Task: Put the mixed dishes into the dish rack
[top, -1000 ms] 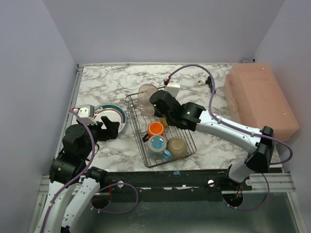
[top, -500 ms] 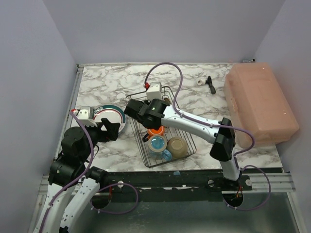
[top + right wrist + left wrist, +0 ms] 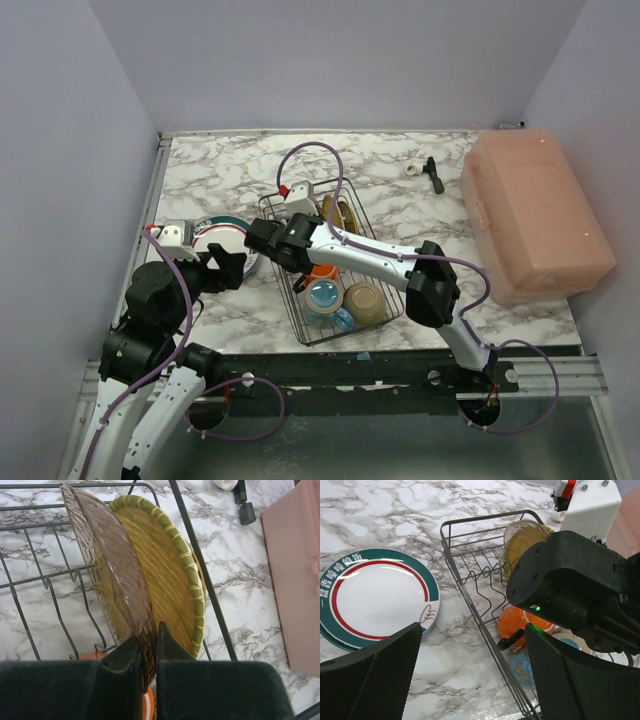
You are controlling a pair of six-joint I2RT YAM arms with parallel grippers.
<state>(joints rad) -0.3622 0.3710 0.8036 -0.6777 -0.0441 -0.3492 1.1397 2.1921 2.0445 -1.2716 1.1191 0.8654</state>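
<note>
The black wire dish rack (image 3: pixel 385 290) stands mid-table. My right gripper (image 3: pixel 320 224) is shut on the rim of a translucent pink plate (image 3: pixel 107 570), its fingertips (image 3: pixel 148 650) pinching the upper edge. The plate stands upright among the tines against a yellow, green-rimmed plate (image 3: pixel 165 565). An orange mug (image 3: pixel 320 268), a blue mug (image 3: pixel 325 297) and an upturned bowl (image 3: pixel 365 303) sit in the rack's near half. A green-rimmed white plate (image 3: pixel 370 597) lies on the table left of the rack, another plate's edge under it. My left gripper (image 3: pixel 475 680) is open and empty above the table between that plate and the rack.
A large pink box (image 3: pixel 535 210) fills the right side of the table. A small black tool (image 3: pixel 433 175) and a small white piece (image 3: pixel 413 170) lie at the back near it. The right arm's elbow (image 3: pixel 430 285) hangs over the rack's near right corner.
My right gripper has turned and come down at the rack's far end with the pink plate, which now stands against the yellow plate. The right elbow has folded in. The left arm has not moved.
</note>
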